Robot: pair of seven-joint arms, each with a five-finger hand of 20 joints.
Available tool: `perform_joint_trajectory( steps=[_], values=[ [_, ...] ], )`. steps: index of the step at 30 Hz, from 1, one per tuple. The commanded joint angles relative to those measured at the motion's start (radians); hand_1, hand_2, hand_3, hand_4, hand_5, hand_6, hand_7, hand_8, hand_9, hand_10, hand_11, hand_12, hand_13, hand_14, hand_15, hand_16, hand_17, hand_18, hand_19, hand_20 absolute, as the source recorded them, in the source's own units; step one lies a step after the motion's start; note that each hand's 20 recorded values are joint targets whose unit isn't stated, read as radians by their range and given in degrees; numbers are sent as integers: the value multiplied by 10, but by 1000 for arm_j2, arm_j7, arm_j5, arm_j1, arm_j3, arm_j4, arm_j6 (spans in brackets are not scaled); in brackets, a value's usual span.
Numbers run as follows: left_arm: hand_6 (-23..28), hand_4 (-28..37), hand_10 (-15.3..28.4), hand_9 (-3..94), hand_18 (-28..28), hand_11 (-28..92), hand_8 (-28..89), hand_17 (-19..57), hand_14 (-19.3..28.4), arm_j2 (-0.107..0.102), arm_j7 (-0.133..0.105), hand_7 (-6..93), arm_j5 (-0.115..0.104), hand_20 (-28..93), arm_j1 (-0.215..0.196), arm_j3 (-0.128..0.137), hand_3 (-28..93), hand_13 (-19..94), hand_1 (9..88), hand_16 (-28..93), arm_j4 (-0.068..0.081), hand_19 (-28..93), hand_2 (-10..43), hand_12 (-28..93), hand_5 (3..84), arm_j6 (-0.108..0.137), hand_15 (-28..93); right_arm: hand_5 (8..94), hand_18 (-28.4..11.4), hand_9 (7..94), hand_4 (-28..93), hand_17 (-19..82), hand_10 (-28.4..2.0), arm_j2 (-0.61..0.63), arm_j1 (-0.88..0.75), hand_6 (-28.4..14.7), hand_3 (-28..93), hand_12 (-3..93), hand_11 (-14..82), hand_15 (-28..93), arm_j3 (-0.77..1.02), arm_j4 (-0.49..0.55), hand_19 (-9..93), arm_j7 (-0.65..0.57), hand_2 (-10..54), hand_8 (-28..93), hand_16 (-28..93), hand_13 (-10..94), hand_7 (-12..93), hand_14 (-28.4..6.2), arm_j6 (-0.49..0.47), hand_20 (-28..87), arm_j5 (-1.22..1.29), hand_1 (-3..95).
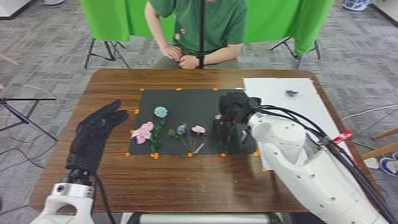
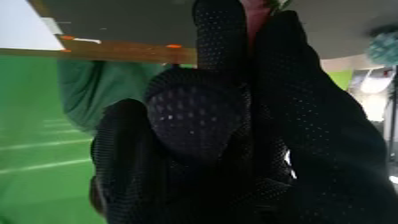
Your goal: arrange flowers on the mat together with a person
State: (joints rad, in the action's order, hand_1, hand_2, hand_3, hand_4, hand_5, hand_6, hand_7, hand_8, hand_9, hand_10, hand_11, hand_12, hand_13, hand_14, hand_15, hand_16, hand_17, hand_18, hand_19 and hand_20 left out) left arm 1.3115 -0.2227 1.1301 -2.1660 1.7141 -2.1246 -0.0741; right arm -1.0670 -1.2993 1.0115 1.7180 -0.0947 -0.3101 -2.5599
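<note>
Flowers (image 1: 142,133) lie spaced across the mat (image 1: 178,95), the right hand (image 1: 236,106) pinching a pink one (image 2: 256,9), likely to extend the row, the left hand (image 1: 91,136) relaxed.

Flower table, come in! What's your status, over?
Left hand open, left of the mat. Right hand over the mat, at a pink flower, grip unclear. Person's hands off the mat.

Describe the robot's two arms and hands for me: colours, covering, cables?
The left hand and right hand wear black fabric gloves, dotted with small perforations on the right one. Both arms are white; black cables run along the right, which carries a small red tag.
</note>
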Motion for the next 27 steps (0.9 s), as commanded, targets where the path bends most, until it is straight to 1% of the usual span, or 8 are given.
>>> perform_joint_trajectory(
  steps=[1,5,8,13,18,22,26,27],
  values=[
    [35,-170,127,432,126,182,-54,30,166,-5,8,125,-6,159,-7,-3,615,327,289,57,1,56,-95,163,426,-9,123,812,-72,928,-198,731,-86,7,25,22,490,285,70,574,-10,6,932,20,-95,49,213,937,155,-7,-40,345,-26,605],
    [35,-171,127,432,126,182,-54,30,166,-7,10,124,-8,159,-7,-2,614,328,290,57,1,56,-95,163,426,-7,123,799,-71,912,-184,729,-88,7,32,23,466,270,82,569,-7,5,932,23,-95,42,218,937,155,-7,-54,343,-35,602],
    [35,-170,127,432,126,182,-54,30,166,-8,6,123,-8,159,-8,-4,613,327,291,56,1,56,-95,162,427,-5,123,790,-71,905,-181,728,-90,8,39,23,456,265,91,566,-5,2,932,28,-95,40,219,937,153,-7,-73,342,-43,594],
    [35,-169,128,432,126,182,-54,30,166,-9,5,123,-8,159,-10,-4,613,328,291,56,0,56,-95,163,426,-5,123,756,-69,887,-235,726,-93,16,40,28,599,236,121,563,4,12,932,28,-95,17,224,937,161,-6,-95,339,-44,514],
    [36,-170,127,432,127,182,-54,30,166,-9,5,123,-8,158,-13,-3,614,328,291,56,-1,56,-95,163,427,-6,124,731,-69,870,-246,724,-102,20,37,36,651,202,147,558,29,27,932,22,-95,-24,229,937,160,-5,-99,341,-33,468],
    [35,-170,127,432,127,181,-54,30,166,-10,6,123,-7,158,-11,-7,615,328,291,56,0,56,-95,163,427,-9,124,725,-68,863,-251,723,-104,11,0,37,674,171,164,556,115,84,932,-17,-95,-62,230,937,160,-5,-81,338,15,444],
    [34,-171,127,432,127,181,-55,29,166,-13,8,123,-7,158,-10,-8,614,328,291,56,1,56,-95,163,427,-10,124,725,-68,862,-252,723,-104,3,-58,36,680,170,166,554,233,165,932,-54,-95,-87,231,937,159,-5,-72,338,88,433],
    [35,-171,127,432,127,181,-55,30,166,-14,9,123,-8,158,-9,-8,613,328,291,55,2,56,-95,163,426,-12,123,726,-68,861,-252,723,-105,0,-84,35,681,170,165,553,269,191,932,-62,-95,-92,232,937,158,-6,-54,338,118,432]
  ],
)
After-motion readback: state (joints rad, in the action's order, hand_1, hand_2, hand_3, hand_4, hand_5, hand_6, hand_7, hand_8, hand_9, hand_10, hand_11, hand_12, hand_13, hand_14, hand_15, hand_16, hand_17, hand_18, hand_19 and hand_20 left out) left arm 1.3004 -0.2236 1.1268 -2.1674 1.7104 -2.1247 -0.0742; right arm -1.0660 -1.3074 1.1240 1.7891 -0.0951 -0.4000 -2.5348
